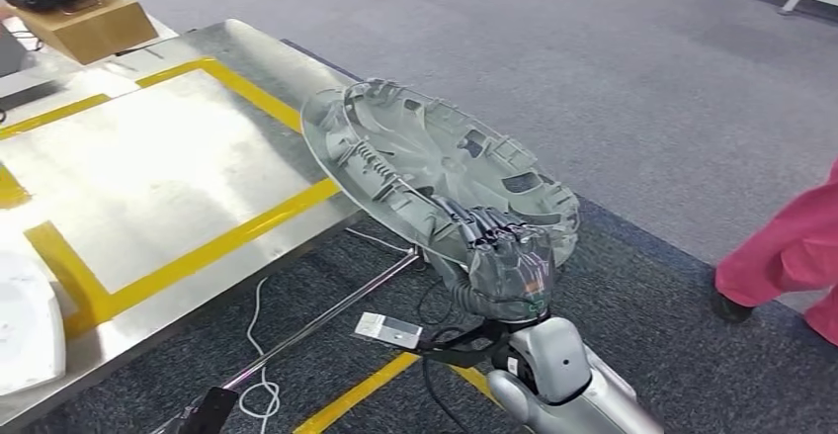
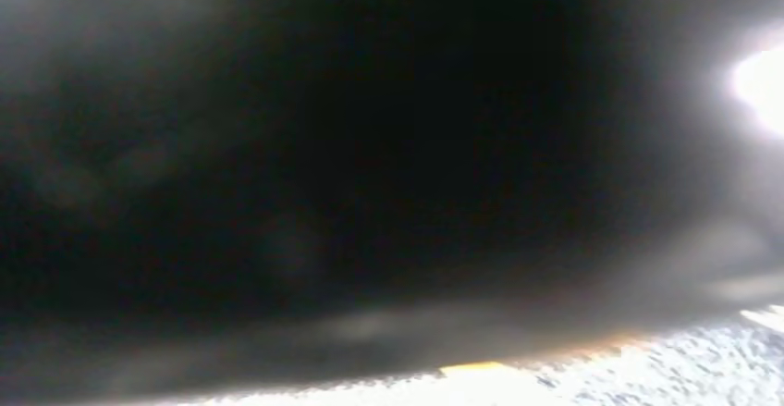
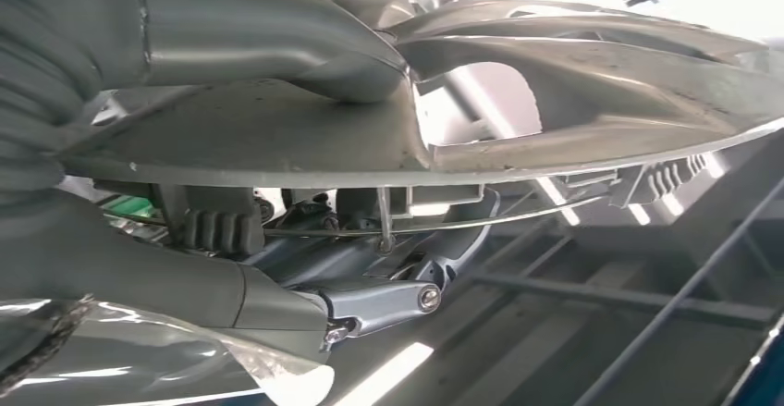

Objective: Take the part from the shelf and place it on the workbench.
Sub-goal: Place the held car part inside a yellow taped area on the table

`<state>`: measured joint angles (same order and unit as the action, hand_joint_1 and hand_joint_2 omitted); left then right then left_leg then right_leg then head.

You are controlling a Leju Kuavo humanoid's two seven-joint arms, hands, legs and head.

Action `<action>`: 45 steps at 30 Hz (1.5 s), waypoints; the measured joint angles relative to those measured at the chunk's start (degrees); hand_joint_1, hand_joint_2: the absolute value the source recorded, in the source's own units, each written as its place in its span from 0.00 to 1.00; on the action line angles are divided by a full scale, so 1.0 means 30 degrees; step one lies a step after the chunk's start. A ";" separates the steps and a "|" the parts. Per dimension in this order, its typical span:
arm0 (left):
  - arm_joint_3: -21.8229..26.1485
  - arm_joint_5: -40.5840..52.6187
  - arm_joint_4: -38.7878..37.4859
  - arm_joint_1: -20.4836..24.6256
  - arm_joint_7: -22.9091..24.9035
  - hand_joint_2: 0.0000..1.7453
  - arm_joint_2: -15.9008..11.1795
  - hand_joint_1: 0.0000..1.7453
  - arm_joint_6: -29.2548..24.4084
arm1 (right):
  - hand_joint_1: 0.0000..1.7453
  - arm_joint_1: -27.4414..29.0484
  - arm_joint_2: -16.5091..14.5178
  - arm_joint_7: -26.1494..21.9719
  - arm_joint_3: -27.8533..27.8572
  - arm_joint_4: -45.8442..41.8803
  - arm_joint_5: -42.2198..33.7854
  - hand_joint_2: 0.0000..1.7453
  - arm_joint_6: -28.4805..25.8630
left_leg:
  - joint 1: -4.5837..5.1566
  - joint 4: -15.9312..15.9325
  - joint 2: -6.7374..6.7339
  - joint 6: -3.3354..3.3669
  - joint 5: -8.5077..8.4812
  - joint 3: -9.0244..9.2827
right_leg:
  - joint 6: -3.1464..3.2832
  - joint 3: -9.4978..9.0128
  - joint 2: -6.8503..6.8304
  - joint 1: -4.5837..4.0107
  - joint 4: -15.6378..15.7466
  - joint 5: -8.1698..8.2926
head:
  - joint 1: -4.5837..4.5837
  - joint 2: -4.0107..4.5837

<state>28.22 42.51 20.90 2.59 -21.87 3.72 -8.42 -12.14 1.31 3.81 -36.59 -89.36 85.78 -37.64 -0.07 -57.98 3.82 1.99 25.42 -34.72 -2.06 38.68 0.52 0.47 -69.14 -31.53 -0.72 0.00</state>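
Matt grey plastic part (image 1: 435,172); brushed metal workbench (image 1: 148,187); rough carpet (image 1: 613,78).

Left wrist view: blurred and mostly dark; only a strip of carpet with a bit of yellow tape can be told apart, along the bottom.
Part (image 1: 435,172): its near rim is hidden by the right hand (image 1: 506,261).
Right hand fingers (image 3: 217,230): partly hidden behind the part's rim.
Person (image 1: 786,256): cut off by the right edge.
White object (image 1: 28,325): cut off at the left edge; its kind cannot be told.

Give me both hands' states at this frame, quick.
Right hand: holding the grey wheel cover by its rim, above the floor beside the workbench.
Left hand: cannot be told; its wrist view is mostly dark blur.
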 joint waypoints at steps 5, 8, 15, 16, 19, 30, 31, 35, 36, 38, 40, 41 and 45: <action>0.0007 0.0000 -0.0091 -0.0008 0.0025 0.00 -0.0208 0.00 0.0094 | 1.00 -0.0150 -0.0067 -0.0011 -0.0082 0.0353 -0.0013 1.00 -0.0040 | -0.0079 -0.0119 0.1063 -0.0510 -0.0035 -0.0291 | 0.0179 -0.1660 0.1174 0.0146 0.3626 0.1214 | -0.0020 0.0000; 0.0009 0.0020 -0.0164 -0.0064 0.0031 0.00 -0.0356 0.00 0.0104 | 1.00 -0.0261 -0.0182 0.0007 -0.0078 0.0481 -0.0035 1.00 -0.0045 | -0.0076 -0.0725 0.0404 -0.0805 0.0404 -0.0612 | 0.0503 -0.1818 0.0555 0.0196 0.3821 0.1295 | -0.0126 0.0000; 0.0007 0.0177 -0.0275 0.0113 0.0033 0.00 -0.0446 0.00 0.0124 | 1.00 -0.0364 -0.0260 -0.0004 -0.0084 0.0788 -0.0024 1.00 -0.0049 | -0.0195 -0.3812 -0.1277 -0.1142 0.1073 -0.2059 | 0.0686 -0.2138 -0.1061 0.0121 0.3868 0.1035 | -0.0270 0.0000; 0.0007 0.0208 -0.0277 0.0126 0.0033 0.00 -0.0468 0.00 0.0122 | 1.00 -0.0375 -0.0275 -0.0004 -0.0086 0.0812 -0.0026 1.00 -0.0049 | -0.0157 -0.2487 -0.1583 -0.1092 0.0490 -0.1370 | 0.0623 -0.2223 -0.1242 0.0105 0.3870 0.0969 | -0.0266 0.0000; 0.0007 0.0242 -0.0282 0.0215 0.0042 0.00 -0.0499 0.00 0.0116 | 1.00 -0.0489 -0.0311 -0.0004 -0.0080 0.0836 -0.0022 1.00 -0.0055 | 0.0078 -0.0173 -0.2239 -0.0797 -0.0015 -0.0236 | 0.0348 -0.2351 -0.1711 -0.0058 0.3850 0.0782 | -0.0264 0.0000; 0.0015 0.0262 -0.0350 0.0259 0.0055 0.00 -0.0490 0.00 0.0104 | 1.00 -0.0561 -0.0364 -0.0011 -0.0078 0.0989 -0.0046 1.00 -0.0064 | -0.0059 0.0007 -0.0282 -0.0111 0.0013 -0.0097 | -0.0113 0.0371 -0.0134 0.0045 -0.0547 -0.0397 | -0.0058 0.0000; 0.0015 0.0262 -0.0355 0.0262 0.0055 0.00 -0.0473 0.00 0.0102 | 1.00 -0.0577 -0.0364 -0.0013 -0.0080 0.0996 -0.0044 1.00 -0.0064 | -0.0070 -0.0014 -0.0059 -0.0149 0.0038 -0.0081 | -0.0042 -0.0183 0.0094 0.0058 0.0852 0.0394 | -0.0058 0.0000; 0.0015 0.0262 -0.0373 0.0253 0.0055 0.00 -0.0442 0.00 0.0085 | 1.00 -0.0609 -0.0364 -0.0015 -0.0086 0.1005 -0.0040 1.00 -0.0064 | -0.0113 -0.0115 0.0588 -0.0508 0.0036 -0.0270 | 0.0182 -0.1609 0.0871 0.0091 0.3610 0.1206 | -0.0084 0.0000; 0.0015 0.0262 -0.0379 0.0217 0.0056 0.00 -0.0460 0.00 0.0084 | 1.00 -0.0610 -0.0366 -0.0005 -0.0084 0.1007 -0.0042 1.00 -0.0064 | -0.0154 -0.0086 0.0700 -0.0631 0.0011 -0.0292 | 0.0265 -0.1620 0.0766 0.0085 0.3681 0.1217 | -0.0084 0.0000; 0.0013 0.0268 -0.0388 0.0177 0.0056 0.00 -0.0471 0.00 0.0082 | 1.00 -0.0616 -0.0379 0.0015 -0.0080 0.1007 -0.0044 1.00 -0.0066 | -0.0151 -0.0357 0.0275 -0.0867 0.0261 -0.0415 | 0.0506 -0.1736 0.0522 0.0126 0.3853 0.1292 | -0.0131 0.0000; 0.0013 0.0279 -0.0397 0.0238 0.0055 0.00 -0.0464 0.00 0.0082 | 1.00 -0.0629 -0.0392 0.0011 -0.0075 0.1005 -0.0033 1.00 -0.0069 | -0.0144 -0.2003 -0.0633 -0.1076 0.1224 -0.1142 | 0.0703 -0.1862 0.0237 0.0156 0.3973 0.1318 | -0.0218 0.0000; 0.0013 0.0284 -0.0401 0.0272 0.0055 0.00 -0.0461 0.00 0.0082 | 1.00 -0.0625 -0.0393 0.0007 -0.0071 0.1007 -0.0029 1.00 -0.0071 | -0.0173 -0.3248 -0.0920 -0.1166 0.1802 -0.1716 | 0.0763 -0.1893 0.0108 0.0144 0.3979 0.1295 | -0.0258 0.0000; 0.0015 0.0282 -0.0457 0.0278 0.0062 0.00 -0.0470 0.00 0.0082 | 1.00 -0.0637 -0.0393 0.0004 -0.0075 0.1111 -0.0051 1.00 -0.0066 | -0.0307 -0.4418 -0.1109 -0.1315 0.1584 -0.2287 | 0.0750 -0.1995 -0.0246 0.0128 0.3958 0.1185 | -0.0270 0.0000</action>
<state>28.26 43.36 19.52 3.43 -21.68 2.31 -8.17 -14.05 0.13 3.82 -36.82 -86.03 85.62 -37.84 -0.99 -71.24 0.49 -1.95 30.17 -41.58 0.19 32.70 -0.21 0.85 -57.27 -27.97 -1.53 0.00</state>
